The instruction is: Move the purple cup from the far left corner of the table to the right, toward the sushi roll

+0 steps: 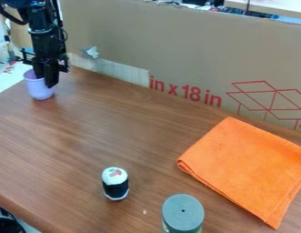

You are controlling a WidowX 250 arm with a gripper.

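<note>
Cup (37,89) at upper left, roughly upright, seemingly on wooden table (140,132). Black gripper (47,81) pointing down at its rim, perhaps so placed for holding the side wall; impossible to tell whether open or closed. Pale purple, narrower toward the base. Well apart, orange cloth (247,168), folded flat.

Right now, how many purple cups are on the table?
1. The purple cup stands near the far left edge of the table, right at the robot's hand.
</note>
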